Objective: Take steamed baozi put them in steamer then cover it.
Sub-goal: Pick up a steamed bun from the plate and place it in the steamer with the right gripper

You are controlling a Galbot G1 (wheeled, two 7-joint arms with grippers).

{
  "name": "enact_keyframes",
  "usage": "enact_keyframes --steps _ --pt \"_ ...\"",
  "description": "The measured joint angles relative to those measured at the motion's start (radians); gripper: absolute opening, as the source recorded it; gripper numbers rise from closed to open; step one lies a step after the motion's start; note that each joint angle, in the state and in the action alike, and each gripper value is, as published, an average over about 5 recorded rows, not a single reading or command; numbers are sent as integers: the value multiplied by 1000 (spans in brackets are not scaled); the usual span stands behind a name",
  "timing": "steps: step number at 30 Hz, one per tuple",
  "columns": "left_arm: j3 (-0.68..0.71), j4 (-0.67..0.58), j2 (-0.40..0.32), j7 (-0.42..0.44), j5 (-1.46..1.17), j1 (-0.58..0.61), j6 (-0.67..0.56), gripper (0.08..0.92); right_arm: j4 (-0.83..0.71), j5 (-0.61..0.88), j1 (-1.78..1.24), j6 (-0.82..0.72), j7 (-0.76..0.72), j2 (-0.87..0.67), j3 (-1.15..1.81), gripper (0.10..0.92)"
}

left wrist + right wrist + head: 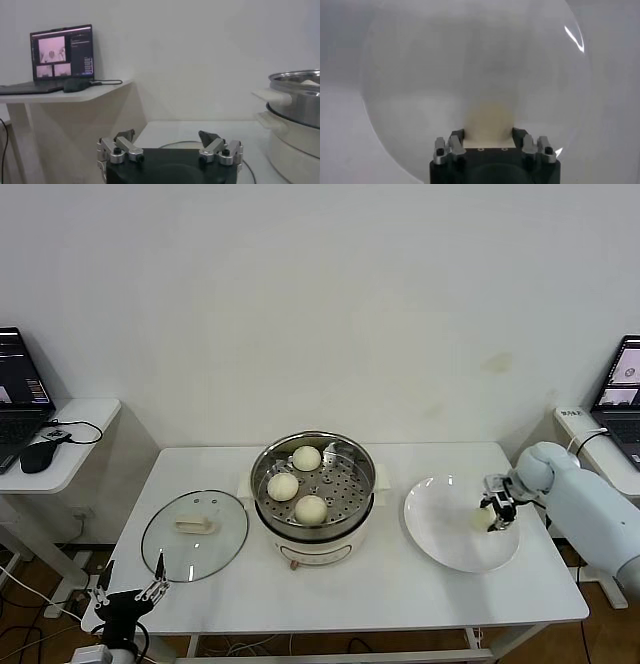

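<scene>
Head view: I see R gripper (490,517) clenched on last baozi (482,518) over plate (440,544) at right, 3 buns in steamer (312,484) at center, L gripper (130,594) released lower left by cover (194,535).

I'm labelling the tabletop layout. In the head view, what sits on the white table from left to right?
Clear glass lid with cream handle → shiny steel steamer basket on its white pot base, holding three cream-white buns → flat white round plate → right gripper shut on the fourth bun.
</scene>
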Motion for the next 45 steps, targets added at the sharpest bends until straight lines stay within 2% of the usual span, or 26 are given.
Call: enact_keyframes --steps 9,20,35,45 --pt "-8 -16 -1 -1 -2 5 4 823 123 101 107 -58 -28 -69 -110 576" --pt "-9 -25 2 -1 -7 -5 10 823 318 341 407 -188 -34 -93 -361 592" --pt "0 -31 6 -1 -8 -10 9 823 416 684 702 -387 55 81 -630 602" --pt "-13 -29 5 -1 -19 -11 7 823 377 765 698 -501 122 234 -699 602"
